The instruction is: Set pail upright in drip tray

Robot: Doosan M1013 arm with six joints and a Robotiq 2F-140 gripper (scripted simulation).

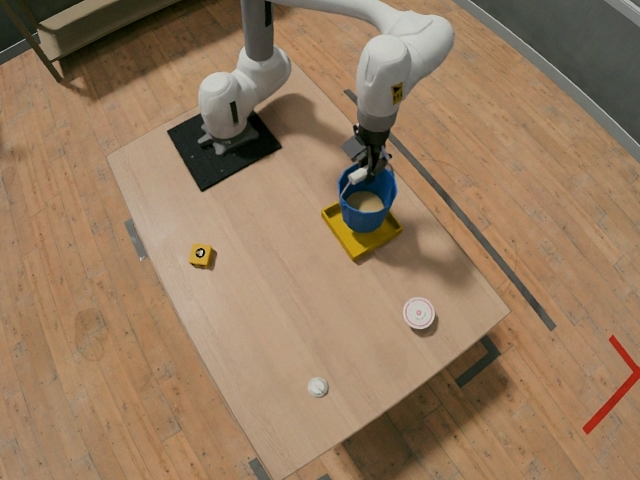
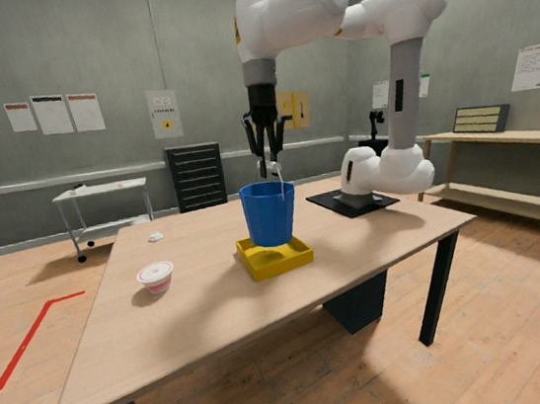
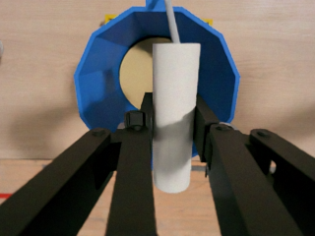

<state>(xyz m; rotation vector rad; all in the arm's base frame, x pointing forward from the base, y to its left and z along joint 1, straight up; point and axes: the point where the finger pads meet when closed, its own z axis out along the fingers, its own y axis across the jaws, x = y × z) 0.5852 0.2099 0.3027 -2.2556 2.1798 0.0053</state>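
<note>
A blue pail (image 1: 367, 202) hangs upright by its wire bail over the yellow drip tray (image 1: 361, 234). In the side view the pail (image 2: 268, 213) has its base just above the tray's floor, over the far part of the tray (image 2: 274, 256). My gripper (image 2: 268, 160) is shut on the white handle grip (image 3: 173, 118) of the bail, straight above the pail. The wrist view looks down into the pail (image 3: 157, 84), with the tray mostly hidden beneath it. I cannot tell whether the base touches the floor.
A small yellow cube (image 1: 201, 255) lies at the table's left. A white cup with a red ring (image 1: 418, 312) stands at the front right, and a small white knob (image 1: 317, 386) near the front edge. The arm's base (image 1: 224, 142) sits on a black mat at the back.
</note>
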